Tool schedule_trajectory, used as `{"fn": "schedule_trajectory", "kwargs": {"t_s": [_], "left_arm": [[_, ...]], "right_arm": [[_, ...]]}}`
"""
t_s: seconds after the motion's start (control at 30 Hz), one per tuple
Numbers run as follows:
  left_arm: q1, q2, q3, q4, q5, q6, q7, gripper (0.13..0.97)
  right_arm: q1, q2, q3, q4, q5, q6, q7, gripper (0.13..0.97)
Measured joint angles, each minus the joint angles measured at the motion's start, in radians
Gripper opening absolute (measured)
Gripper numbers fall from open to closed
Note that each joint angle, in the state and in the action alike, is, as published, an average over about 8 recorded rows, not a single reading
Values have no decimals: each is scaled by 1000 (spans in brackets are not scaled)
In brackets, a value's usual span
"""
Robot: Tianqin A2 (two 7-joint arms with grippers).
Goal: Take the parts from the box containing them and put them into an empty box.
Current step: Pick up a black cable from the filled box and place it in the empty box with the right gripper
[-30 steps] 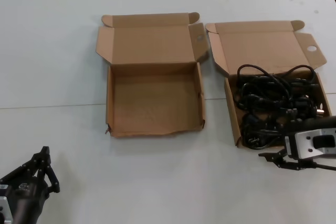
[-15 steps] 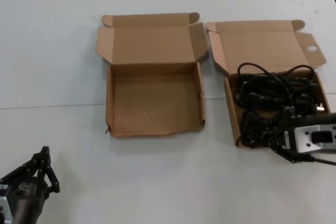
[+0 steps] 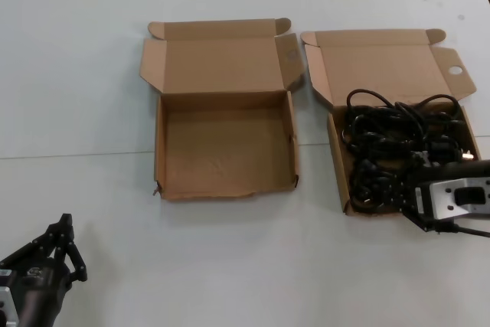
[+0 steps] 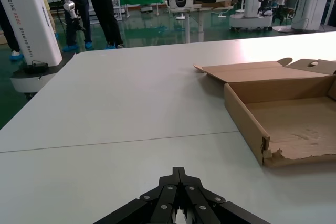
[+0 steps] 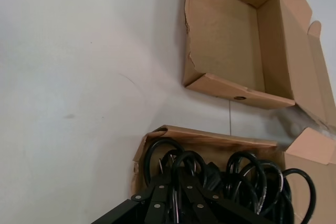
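Black looped cables (image 3: 398, 155) lie tangled, filling the holed-flap box (image 3: 338, 166).

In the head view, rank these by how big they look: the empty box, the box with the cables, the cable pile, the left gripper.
1-2. The empty box and the box with the cables: about alike, no clear ranking.
3. The cable pile.
4. The left gripper, smallest, though nearer the camera and partly cut off by the frame edge.
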Motion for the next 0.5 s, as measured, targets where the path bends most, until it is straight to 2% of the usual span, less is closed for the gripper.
{"fn": "schedule_trajectory", "kwargs": {"t_s": [0.2,0.5], "left_arm": [[0,0,0,0,0,0,0,156],[0,0,0,0,0,0,0,156]], "right_arm": [[-3,1,27,49,-7,-38,0,162],[-1,-52,149,175,-54,-167,0,160]]}}
